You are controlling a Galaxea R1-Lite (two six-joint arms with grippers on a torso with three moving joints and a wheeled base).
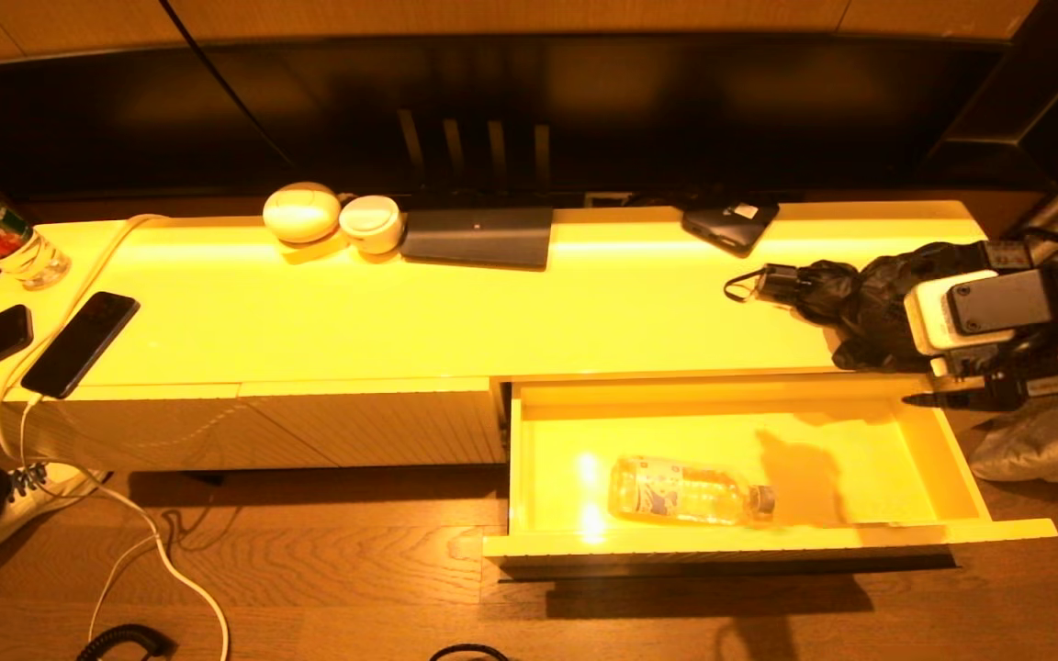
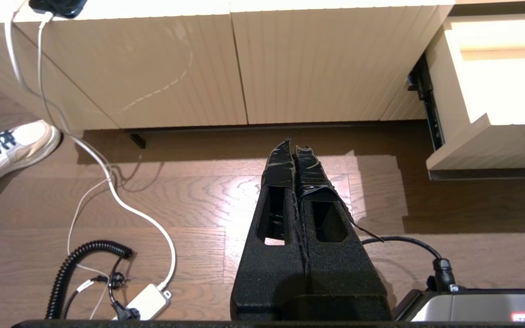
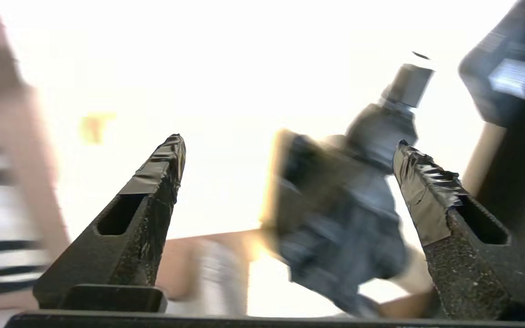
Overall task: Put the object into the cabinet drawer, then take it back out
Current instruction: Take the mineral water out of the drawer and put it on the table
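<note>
Head view shows the bottle (image 1: 690,492) lying inside the open cabinet drawer (image 1: 961,464), so the placing step looks done. Right hand (image 3: 290,150) hangs released above the drawer's back corner beside a folded umbrella (image 1: 846,294); left hand (image 2: 295,150), clenched empty, idles over the floor (image 2: 189,196) nearby.

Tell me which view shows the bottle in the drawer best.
The head view: the bottle lies on its side inside the open drawer, fully visible. The left wrist view shows only the drawer's corner, no bottle. The right wrist view shows no bottle, just a folded umbrella between the open right gripper fingers.
</note>
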